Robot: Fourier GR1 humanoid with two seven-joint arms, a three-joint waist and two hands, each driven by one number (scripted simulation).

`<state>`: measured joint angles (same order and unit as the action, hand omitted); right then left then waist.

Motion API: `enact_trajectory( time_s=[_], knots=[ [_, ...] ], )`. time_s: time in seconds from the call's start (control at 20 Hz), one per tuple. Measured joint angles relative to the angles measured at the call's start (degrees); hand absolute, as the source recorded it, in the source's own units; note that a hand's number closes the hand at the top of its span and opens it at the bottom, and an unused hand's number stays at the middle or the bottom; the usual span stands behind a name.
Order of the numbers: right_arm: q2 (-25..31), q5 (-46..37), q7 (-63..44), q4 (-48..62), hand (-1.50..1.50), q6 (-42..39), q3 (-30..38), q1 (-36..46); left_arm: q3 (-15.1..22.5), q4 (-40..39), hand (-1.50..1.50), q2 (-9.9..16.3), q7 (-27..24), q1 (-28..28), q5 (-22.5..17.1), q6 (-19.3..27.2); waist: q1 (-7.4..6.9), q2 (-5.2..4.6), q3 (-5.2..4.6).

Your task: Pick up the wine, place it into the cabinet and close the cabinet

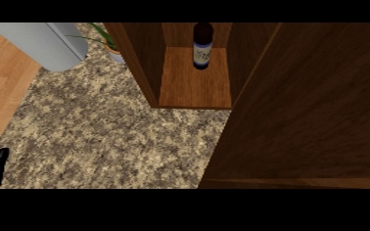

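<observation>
The wine bottle is dark with a pale label. It stands upright at the back of the open wooden cabinet, on the cabinet's floor. The cabinet door is a large brown panel filling the right side of the view, swung out toward me, with the opening still showing to its left. Only a black sliver of my left hand shows at the lower left edge, far from the bottle. My right hand appears nowhere, and nothing is touching the bottle.
A grey cylinder lies at the top left, and a potted plant stands just left of the cabinet wall. The speckled counter spreads in front of the cabinet. A wooden strip runs along the far left.
</observation>
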<state>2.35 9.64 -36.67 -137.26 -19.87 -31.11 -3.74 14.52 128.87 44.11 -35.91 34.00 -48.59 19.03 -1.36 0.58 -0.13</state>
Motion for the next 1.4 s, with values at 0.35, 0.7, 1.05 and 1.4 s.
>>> enact_trajectory(
  time_s=[0.35,0.7,1.05,1.4],
  knots=[
    [-1.7,-13.07,-2.99,3.39,1.5,12.06,-9.99,13.86,-7.98,0.23,-1.5,1.81,-0.82,6.65,-3.18,-8.18,-0.44,-0.07,-0.02],
    [-2.2,-14.4,-4.37,15.05,1.5,24.79,-11.19,30.95,-16.34,-0.77,-1.5,2.25,0.1,10.65,-7.17,-16.19,-0.75,-0.32,0.02],
    [-2.32,-10.95,-0.04,30.77,1.5,31.16,-5.7,45.08,-20.79,-1.82,-1.5,0.78,2.28,12.24,-8.85,-21.22,-0.71,-0.55,0.06],
    [-2.36,-8.73,6.1,45.64,1.5,28.22,3.32,54.51,-23.55,-1.11,-1.5,0.2,6.79,11.71,-9.47,-22.89,-0.21,-0.74,0.05]
  ],
)
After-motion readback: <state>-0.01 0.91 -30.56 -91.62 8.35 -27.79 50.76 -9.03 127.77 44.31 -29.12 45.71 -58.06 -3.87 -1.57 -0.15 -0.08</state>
